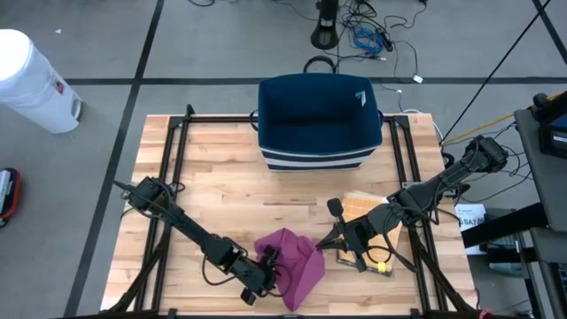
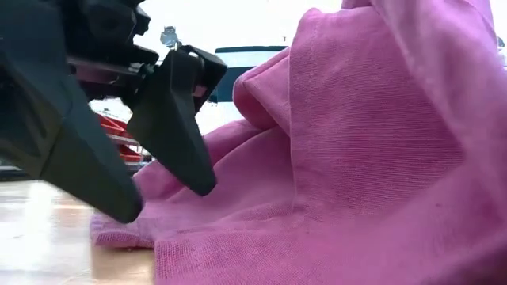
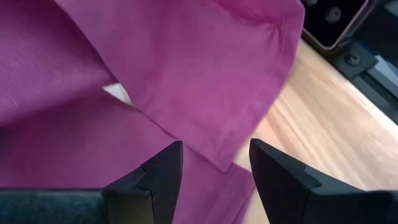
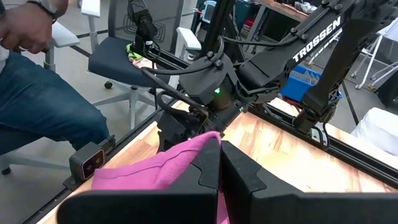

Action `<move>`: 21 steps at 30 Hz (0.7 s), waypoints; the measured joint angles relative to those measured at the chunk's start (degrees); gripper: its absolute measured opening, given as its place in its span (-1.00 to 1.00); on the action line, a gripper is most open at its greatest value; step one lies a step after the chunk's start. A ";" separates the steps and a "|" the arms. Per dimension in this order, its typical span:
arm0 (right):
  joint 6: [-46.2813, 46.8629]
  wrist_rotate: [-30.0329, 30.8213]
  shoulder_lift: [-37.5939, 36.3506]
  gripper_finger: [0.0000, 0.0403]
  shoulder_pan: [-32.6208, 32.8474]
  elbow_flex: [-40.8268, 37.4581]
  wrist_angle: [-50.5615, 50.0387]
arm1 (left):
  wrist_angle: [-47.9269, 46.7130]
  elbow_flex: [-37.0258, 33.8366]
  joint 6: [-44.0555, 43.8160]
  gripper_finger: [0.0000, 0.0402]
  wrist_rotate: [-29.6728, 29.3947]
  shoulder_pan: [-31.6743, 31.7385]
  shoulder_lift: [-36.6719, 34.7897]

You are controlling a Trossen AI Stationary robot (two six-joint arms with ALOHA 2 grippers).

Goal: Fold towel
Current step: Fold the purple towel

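The pink towel (image 1: 292,259) lies in a bunched heap on the wooden tabletop (image 1: 221,195), near the edge at about 6 o'clock in the high view. Part of it is lifted up into a peak.

The left arm reaches from its base at 9 o'clock down and across to the towel. The left gripper (image 1: 263,275) sits low at the towel's 9 o'clock side. Its fingers (image 3: 163,171) are apart, with a towel edge lying just ahead of the gap between them. In the low view the two dark fingers point down toward the tabletop, right beside the cloth.

The right arm comes from its base at 3 o'clock and stretches across toward the towel. The right gripper (image 1: 321,244) is at the towel's 3 o'clock side. Its fingers (image 4: 205,171) are pressed together, and they pinch a fold of the towel, which is held up off the tabletop.

A dark blue bin (image 1: 319,120) stands at 12 o'clock, well apart from the towel. A person (image 4: 37,93) in jeans sits beyond the tabletop.
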 joint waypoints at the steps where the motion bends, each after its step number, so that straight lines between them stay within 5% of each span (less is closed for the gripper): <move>1: -0.02 0.05 0.00 -1.00 0.00 0.00 0.00 | 0.14 0.00 0.24 -0.04 0.03 0.13 0.00; 21: 0.87 0.20 0.11 -1.00 -0.35 -0.02 0.11 | 4.35 0.36 1.46 -0.17 3.39 1.85 3.41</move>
